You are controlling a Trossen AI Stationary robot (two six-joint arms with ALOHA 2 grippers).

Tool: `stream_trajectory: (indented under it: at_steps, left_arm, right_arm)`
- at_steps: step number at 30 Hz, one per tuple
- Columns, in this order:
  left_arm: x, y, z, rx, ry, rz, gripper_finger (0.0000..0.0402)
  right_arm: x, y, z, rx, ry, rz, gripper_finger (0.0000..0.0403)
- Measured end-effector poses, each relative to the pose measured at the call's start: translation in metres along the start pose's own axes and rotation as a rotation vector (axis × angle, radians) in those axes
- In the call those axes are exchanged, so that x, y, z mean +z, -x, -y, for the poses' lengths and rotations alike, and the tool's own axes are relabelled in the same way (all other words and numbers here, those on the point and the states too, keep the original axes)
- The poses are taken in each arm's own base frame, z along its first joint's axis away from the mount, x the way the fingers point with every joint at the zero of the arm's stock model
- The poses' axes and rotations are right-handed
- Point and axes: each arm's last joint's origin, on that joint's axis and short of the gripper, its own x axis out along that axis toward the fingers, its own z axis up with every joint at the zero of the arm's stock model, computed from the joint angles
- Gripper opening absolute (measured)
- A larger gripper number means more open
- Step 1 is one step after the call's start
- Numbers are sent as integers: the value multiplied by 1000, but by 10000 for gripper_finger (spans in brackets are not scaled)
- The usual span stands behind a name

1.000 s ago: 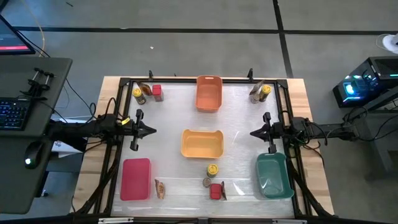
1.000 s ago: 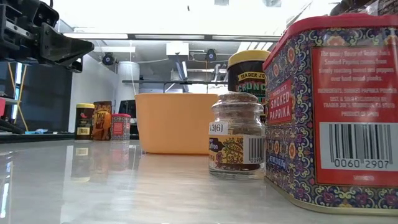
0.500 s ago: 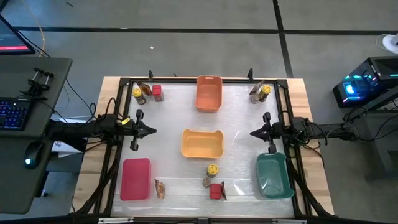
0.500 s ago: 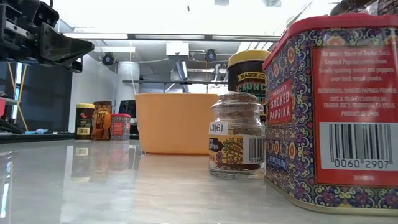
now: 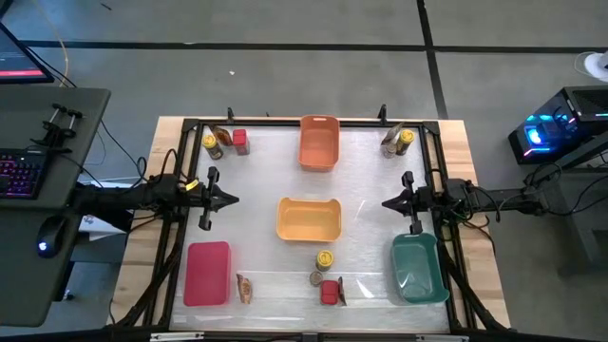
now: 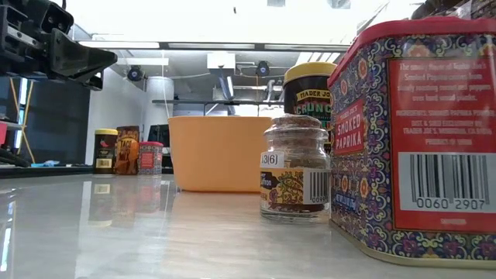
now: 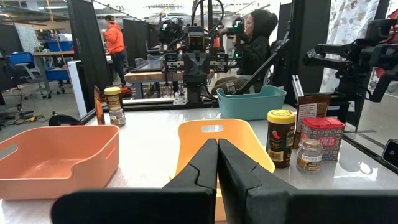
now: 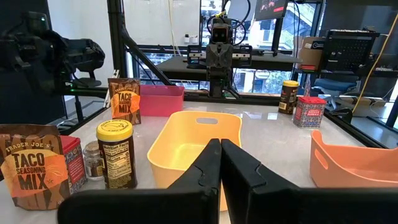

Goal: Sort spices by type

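Dark metal left pincer (image 5: 231, 199) and right pincer (image 5: 386, 202) hover clenched and empty on either side of the smooth yellow bin (image 5: 309, 218). Near the glossy bench's (image 5: 370, 171) front edge cluster a yellow-lidded round jar (image 5: 325, 258), a short glass jar (image 5: 315, 278), a blocky red tin (image 5: 329, 292) and a flat packet (image 5: 244, 287).

Red paprika tin (image 6: 418, 139) with ornate blue-gold pattern — yellow bin (image 5: 309, 218), teal bin (image 5: 419, 268).

One bin (image 5: 309, 218) sits in the middle of the table (image 5: 256, 171). Another bin (image 5: 319, 142) is behind it at the far edge. A third bin (image 5: 208, 274) is near left, a fourth (image 5: 419, 269) near right. A jar (image 5: 325, 258), a small jar (image 5: 316, 278) and a tin (image 5: 329, 292) stand together in front of the middle bin. A packet (image 5: 244, 288) lies just right of the near left bin.
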Motion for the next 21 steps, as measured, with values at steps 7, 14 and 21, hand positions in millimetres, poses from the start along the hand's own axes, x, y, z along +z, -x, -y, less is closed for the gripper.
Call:
stream_trajectory:
  at_steps: [7, 14, 21]
  left_arm:
    - [0, 0, 0, 0, 0, 0, 0]
    - [0, 0, 0, 0, 0, 0, 0]
    - [0, 0, 0, 0, 0, 0, 0]
  right_arm:
    - [5, 0, 0, 7, -39, 54, 1]
    - [65, 24, 3, 211, -606, 712, 1]
    - [91, 34, 7, 171, -643, 912, 1]
